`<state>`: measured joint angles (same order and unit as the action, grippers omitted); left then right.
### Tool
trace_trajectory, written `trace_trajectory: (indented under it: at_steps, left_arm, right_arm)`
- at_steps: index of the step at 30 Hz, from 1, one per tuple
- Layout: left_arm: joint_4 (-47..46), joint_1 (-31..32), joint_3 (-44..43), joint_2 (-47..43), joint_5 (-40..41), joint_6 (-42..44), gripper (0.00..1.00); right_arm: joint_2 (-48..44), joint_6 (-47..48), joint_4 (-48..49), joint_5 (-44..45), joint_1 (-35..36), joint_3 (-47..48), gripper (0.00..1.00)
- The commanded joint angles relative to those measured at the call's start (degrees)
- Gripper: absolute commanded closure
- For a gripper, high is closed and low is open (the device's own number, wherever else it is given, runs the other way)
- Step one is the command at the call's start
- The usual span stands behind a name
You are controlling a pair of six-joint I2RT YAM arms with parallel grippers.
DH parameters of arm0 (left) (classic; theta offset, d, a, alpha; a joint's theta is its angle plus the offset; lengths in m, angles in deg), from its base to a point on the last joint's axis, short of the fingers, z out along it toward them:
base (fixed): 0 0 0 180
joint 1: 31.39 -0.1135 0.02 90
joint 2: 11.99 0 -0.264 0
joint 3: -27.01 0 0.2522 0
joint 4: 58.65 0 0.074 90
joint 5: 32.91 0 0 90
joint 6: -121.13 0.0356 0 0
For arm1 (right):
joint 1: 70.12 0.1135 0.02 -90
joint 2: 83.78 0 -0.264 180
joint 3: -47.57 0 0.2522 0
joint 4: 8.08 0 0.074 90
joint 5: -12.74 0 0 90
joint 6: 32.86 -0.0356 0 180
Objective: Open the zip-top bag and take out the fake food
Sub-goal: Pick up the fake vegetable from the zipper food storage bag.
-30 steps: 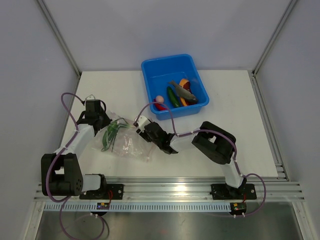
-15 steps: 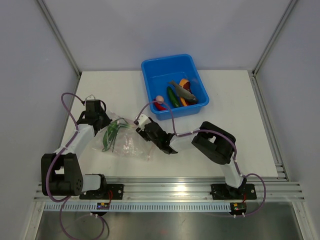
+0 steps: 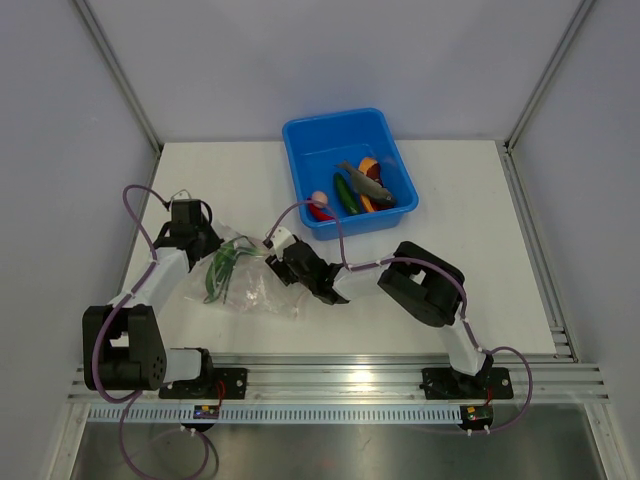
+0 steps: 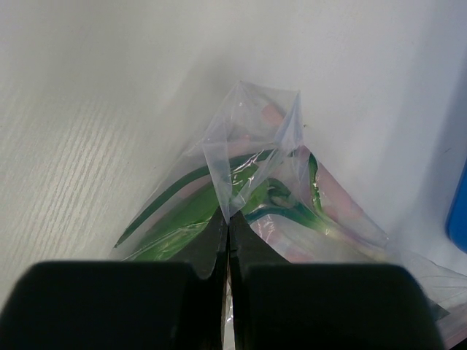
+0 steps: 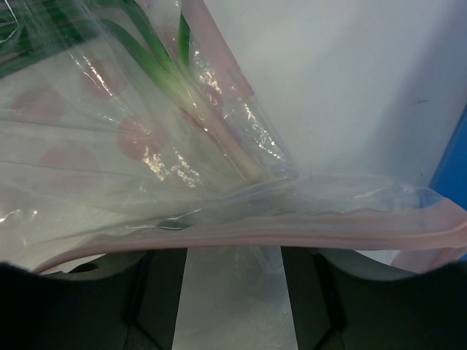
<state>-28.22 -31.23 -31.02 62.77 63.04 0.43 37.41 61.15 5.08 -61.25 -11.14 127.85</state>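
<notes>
While the left gripper (image 4: 228,222) pinches a corner of the zip-top bag (image 3: 255,288) tight, the right gripper (image 5: 233,262) sits at its pink zip strip (image 5: 292,230), jaws apart, clamping nothing. Bag's on the table (image 3: 480,220) between both arms, green onion (image 3: 220,268) inside; other fake food (image 3: 355,188) sits in the blue tub (image 3: 300,135).

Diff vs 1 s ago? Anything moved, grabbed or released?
The right end effector slid left, closer in against the mouth of the zip-top bag, with its elbow following. Its jaws stand apart and it has taken hold of nothing. Unchanged: the left end effector stays pinched on the bag, the green onion is inside it, and the blue tub holds the other fake food.
</notes>
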Motion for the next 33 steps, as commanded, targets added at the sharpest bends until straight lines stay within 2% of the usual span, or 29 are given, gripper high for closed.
trace_trajectory:
  at_steps: [1,3,4,7,8,11,16,22,33]
  left_arm:
    - [-2.0,0.4,-2.3,0.3,-1.0,1.0,1.0]
    - [-1.9,0.5,-2.4,0.3,-1.0,1.0,1.0]
    - [-1.9,0.5,-2.5,0.4,-1.0,1.1,1.0]
    - [-1.5,0.5,-2.7,0.4,-0.9,1.1,1.0]
    - [-1.5,0.5,-2.7,0.4,-0.9,1.1,1.0]
    - [-1.6,0.5,-2.6,0.1,-0.5,0.9,1.0]
    - [-1.5,0.5,-2.8,0.2,-0.6,1.0,1.0]
    - [-1.6,0.5,-2.7,0.2,-0.8,1.0,1.0]
    - [-1.5,0.5,-2.8,-0.1,-0.9,1.1,1.0]
  right_arm:
    - [0.4,0.3,4.3,0.5,-0.1,0.4,0.4]
    - [-0.2,1.1,4.5,1.2,-0.1,-0.1,0.43]
    - [-0.2,0.9,4.4,1.2,0.0,0.0,0.54]
    - [-0.1,0.1,1.9,-2.4,0.0,1.2,0.7]
    - [-0.1,-0.1,1.4,-3.0,0.1,1.4,0.71]
    - [-0.7,1.8,2.5,-2.4,1.0,0.6,0.72]
    - [-2.9,3.2,3.1,0.2,1.6,-0.5,0.6]
    - [-5.0,4.2,-0.5,8.3,2.0,-0.2,0.59]
    - [-7.8,4.2,-2.9,11.5,2.0,-1.7,0.54]
